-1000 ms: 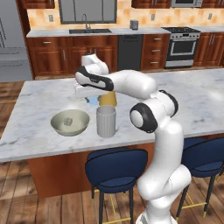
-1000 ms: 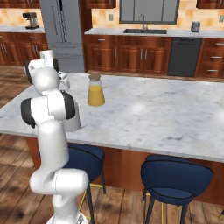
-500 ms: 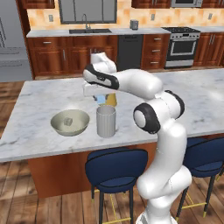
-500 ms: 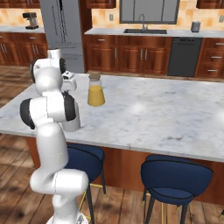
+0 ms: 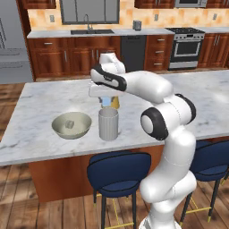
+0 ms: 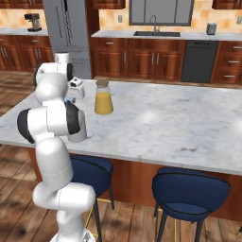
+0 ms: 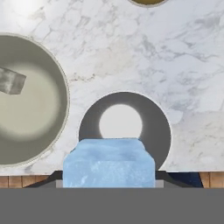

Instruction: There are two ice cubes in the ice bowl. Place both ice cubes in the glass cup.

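We find the tool (image 7: 109, 181) grasping the blue ice cube (image 7: 109, 162) directly above the glass cup (image 7: 124, 131). The cube looks light, slick and rigid; flat opposite faces suit gripping. The grey cube (image 7: 11, 81) lies in the ice bowl (image 7: 56, 131) alongside on the tabletop (image 7: 175, 57).

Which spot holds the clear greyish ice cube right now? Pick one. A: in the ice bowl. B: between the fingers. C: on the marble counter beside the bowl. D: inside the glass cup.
A: the hand view shows the clear greyish ice cube lying inside the ice bowl, while the fingers hold the light blue ice cube above the glass cup.
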